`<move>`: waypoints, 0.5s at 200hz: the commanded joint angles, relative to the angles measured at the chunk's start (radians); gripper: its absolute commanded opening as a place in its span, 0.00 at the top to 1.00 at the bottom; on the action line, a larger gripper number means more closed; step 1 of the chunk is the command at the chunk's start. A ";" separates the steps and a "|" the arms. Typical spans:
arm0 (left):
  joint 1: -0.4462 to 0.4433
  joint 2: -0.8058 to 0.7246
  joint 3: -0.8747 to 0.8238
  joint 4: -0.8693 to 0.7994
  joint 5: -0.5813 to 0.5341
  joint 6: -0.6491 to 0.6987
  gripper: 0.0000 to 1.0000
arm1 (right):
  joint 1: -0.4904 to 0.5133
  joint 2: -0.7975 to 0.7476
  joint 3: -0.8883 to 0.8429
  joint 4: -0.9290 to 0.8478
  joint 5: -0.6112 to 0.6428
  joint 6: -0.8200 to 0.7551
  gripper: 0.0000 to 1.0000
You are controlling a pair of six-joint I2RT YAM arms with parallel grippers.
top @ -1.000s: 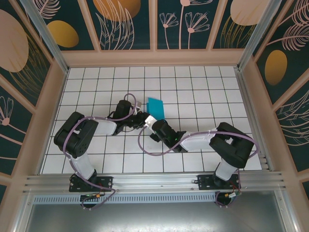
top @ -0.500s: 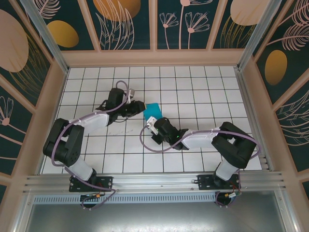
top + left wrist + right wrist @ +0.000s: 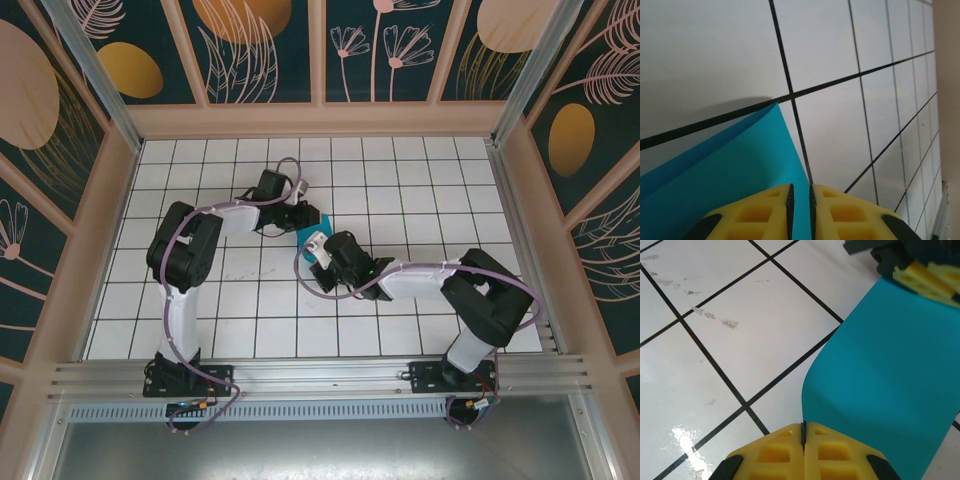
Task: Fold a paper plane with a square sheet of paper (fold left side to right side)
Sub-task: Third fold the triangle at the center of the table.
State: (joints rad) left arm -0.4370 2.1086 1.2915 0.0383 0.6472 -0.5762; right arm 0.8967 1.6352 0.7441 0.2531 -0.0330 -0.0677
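At bottom centre, the right gripper (image 3: 803,432) has its jaws pressed together on the lower edge of the square sheet of paper (image 3: 880,365). At upper right, the left gripper (image 3: 927,282) is closing on the opposite edge. The sheet bows mid-frame over the tiled table (image 3: 715,365). It looks light, limp and easily creased, so it is best held at the edges.

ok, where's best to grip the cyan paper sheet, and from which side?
Its thin free edge, coming in level from the side. The cyan paper sheet curls up off the tiles, exposing edges; the right gripper pinches one that way.
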 commanded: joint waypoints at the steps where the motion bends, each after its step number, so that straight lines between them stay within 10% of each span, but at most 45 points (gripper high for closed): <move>1: -0.014 0.042 0.047 -0.058 0.006 0.058 0.81 | -0.024 0.014 0.029 -0.001 -0.090 0.050 1.00; 100: -0.025 0.109 0.034 -0.101 -0.053 0.104 0.84 | -0.137 0.078 0.066 -0.042 -0.181 0.166 1.00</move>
State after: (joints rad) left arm -0.4568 2.1666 1.3319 -0.0120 0.6312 -0.5053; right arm 0.7807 1.6833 0.7666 0.2352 -0.1932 0.0528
